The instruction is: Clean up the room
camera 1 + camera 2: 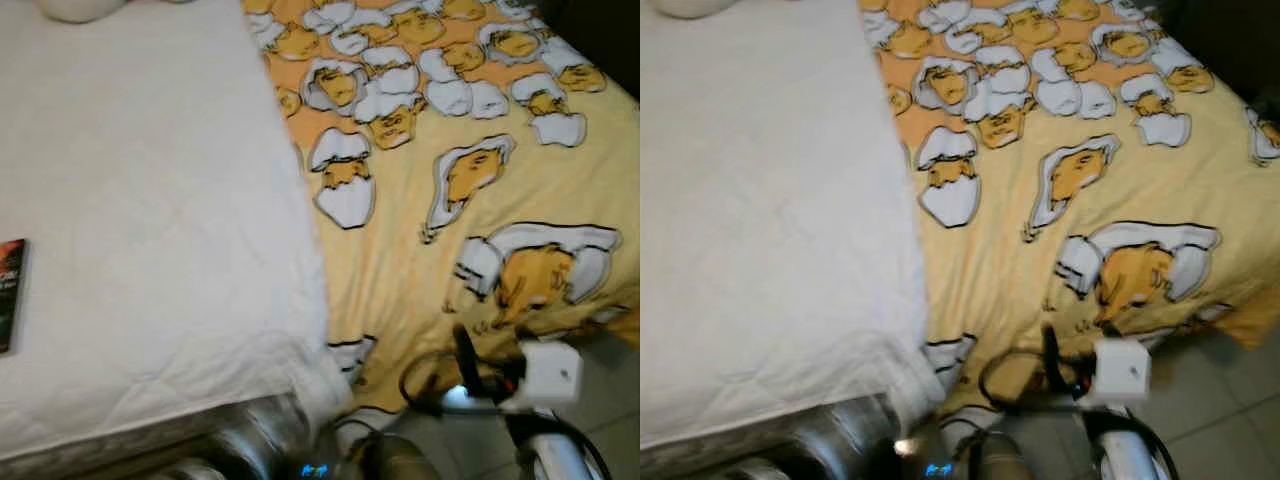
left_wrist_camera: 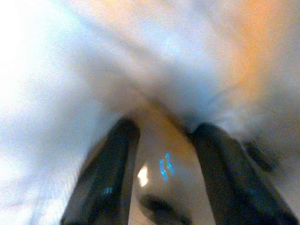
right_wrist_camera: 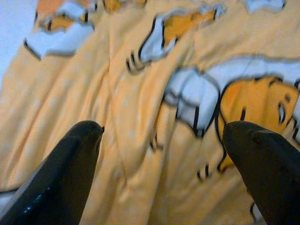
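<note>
Covering bed (image 1: 600, 345): yellow blanket (image 1: 420, 200), white quilt (image 1: 150, 200)

Right gripper (image 3: 161, 154) spread wide (left gripper (image 2: 161, 154) parted too), both low.

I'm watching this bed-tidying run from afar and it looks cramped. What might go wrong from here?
The left gripper sits open right against the white quilt, so closing could bunch only a thin fold that slips. Pulling the quilt may drag the book near its edge off the bed. The right gripper hangs open over the yellow blanket; loose cables at its wrist could snag the fabric.
</note>
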`<state>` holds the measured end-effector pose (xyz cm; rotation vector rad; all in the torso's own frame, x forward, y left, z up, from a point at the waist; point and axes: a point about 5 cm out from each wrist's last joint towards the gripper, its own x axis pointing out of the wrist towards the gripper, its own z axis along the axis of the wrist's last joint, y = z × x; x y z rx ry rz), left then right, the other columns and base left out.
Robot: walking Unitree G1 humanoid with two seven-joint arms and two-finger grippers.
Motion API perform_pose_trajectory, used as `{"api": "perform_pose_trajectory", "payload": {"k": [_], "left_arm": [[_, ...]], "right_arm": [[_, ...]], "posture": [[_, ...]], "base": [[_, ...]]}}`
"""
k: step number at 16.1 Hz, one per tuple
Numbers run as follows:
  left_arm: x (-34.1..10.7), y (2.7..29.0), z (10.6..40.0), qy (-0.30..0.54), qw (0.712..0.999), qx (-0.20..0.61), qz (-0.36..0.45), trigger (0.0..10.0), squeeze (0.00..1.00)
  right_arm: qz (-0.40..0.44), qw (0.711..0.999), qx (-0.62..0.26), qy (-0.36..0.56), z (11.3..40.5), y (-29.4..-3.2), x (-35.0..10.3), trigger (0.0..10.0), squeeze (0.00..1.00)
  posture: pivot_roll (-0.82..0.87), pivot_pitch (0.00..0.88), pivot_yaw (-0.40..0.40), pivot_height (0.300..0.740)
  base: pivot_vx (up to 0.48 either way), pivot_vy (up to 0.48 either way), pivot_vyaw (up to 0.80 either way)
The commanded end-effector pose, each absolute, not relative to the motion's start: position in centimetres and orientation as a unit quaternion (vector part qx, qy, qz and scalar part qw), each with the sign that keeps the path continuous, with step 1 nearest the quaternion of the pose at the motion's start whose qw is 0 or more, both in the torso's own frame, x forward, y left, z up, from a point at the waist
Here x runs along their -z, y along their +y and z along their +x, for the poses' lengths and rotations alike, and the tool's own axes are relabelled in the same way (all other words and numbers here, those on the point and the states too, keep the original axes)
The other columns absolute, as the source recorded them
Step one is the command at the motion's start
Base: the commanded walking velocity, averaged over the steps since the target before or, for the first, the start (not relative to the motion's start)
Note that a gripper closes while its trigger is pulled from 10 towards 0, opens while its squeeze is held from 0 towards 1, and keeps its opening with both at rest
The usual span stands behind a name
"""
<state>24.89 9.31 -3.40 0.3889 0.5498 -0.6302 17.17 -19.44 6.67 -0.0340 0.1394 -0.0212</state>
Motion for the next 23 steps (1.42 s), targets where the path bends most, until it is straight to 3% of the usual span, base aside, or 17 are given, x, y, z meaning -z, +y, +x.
{"api": "perform_pose_trajectory", "payload": {"k": [1,2,4,7,9,10,11,12,14,16,17,19,21,23], "left_arm": [[-0.6,13.8,28.6,0.191,0.949,0.24,0.077,10.0,0.0],[-2.1,13.1,29.7,0.166,0.962,0.217,0.012,10.0,0.0],[-3.4,12.5,30.5,0.146,0.971,0.182,-0.044,10.0,0.0],[-4.4,13.0,30.6,0.103,0.983,0.145,-0.048,10.0,0.0],[-3.6,13.2,27.7,0.122,0.97,0.208,-0.018,10.0,0.0],[-1.6,13.0,25.4,0.187,0.945,0.269,0.011,10.0,0.0],[2.1,12.8,22.0,0.319,0.877,0.353,0.073,10.0,0.0],[3.7,13.5,20.0,0.374,0.834,0.385,0.131,10.0,0.0],[5.9,13.7,19.0,0.396,0.836,0.35,0.15,10.0,0.0],[7.4,12.6,16.4,0.412,0.809,0.372,0.192,10.0,0.0],[4.9,8.9,17.2,0.295,0.877,0.352,0.143,10.0,0.0],[0.8,3.5,19.1,0.152,0.949,0.256,0.106,10.0,0.0],[-1.5,1.2,19.7,0.094,0.971,0.21,0.065,10.0,0.0],[-7.1,-3.9,20.4,0.021,0.99,0.141,-0.003,10.0,0.0]], "right_arm": [[-0.015,0.997,0.016,0.079,17.2,-19.9,-6.0,10.0,0.31],[-0.014,0.997,0.012,0.076,17.7,-19.7,-5.9,10.0,0.31],[-0.013,0.997,0.011,0.073,18.0,-19.7,-5.8,10.0,0.31],[-0.011,0.998,0.014,0.066,18.3,-19.7,-5.9,10.0,0.31],[-0.008,0.997,0.019,0.069,17.6,-19.9,-5.6,10.0,0.31],[-0.007,0.997,0.022,0.078,17.2,-20.0,-5.3,10.0,0.3],[-0.004,0.996,0.023,0.084,17.0,-20.0,-5.0,10.0,0.3],[-0.003,0.996,0.019,0.086,17.0,-19.9,-4.8,10.0,0.31],[-0.004,0.996,0.015,0.087,17.0,-19.9,-4.6,10.0,0.31],[-0.004,0.996,0.014,0.09,17.2,-20.0,-4.3,10.0,0.31],[-0.006,0.996,0.016,0.088,17.3,-20.3,-4.1,10.0,0.31],[-0.008,0.997,0.018,0.072,17.5,-20.4,-4.4,10.0,0.31],[-0.006,0.998,0.021,0.064,17.6,-20.6,-4.6,10.0,0.31],[-0.003,0.998,0.043,0.052,18.4,-21.6,-5.1,10.0,0.3]], "posture": [[-0.08,0.044,0.023,0.74],[-0.08,0.038,0.024,0.74],[-0.08,0.026,0.028,0.74],[-0.08,0.02,0.035,0.74],[-0.09,0.021,0.04,0.74],[-0.08,0.031,0.041,0.74],[-0.07,0.041,0.035,0.74],[-0.07,0.05,0.034,0.74],[-0.07,0.053,0.031,0.74],[-0.07,0.053,0.031,0.74],[-0.05,0.064,0.027,0.74],[-0.06,0.062,0.026,0.74],[-0.06,0.06,0.023,0.74],[-0.06,0.044,0.02,0.74]], "base": [[0.0,0.0,0.0],[0.0,0.0,0.0],[0.0,0.0,0.0],[0.0,0.0,0.0],[0.0,0.0,0.0],[0.0,0.0,0.0],[0.0,0.0,0.0],[0.0,0.0,0.0],[0.0,0.0,0.0],[0.0,0.0,0.0],[0.0,0.0,0.0],[0.0,0.0,0.0],[0.0,0.0,0.0],[0.0,0.0,0.0]]}}
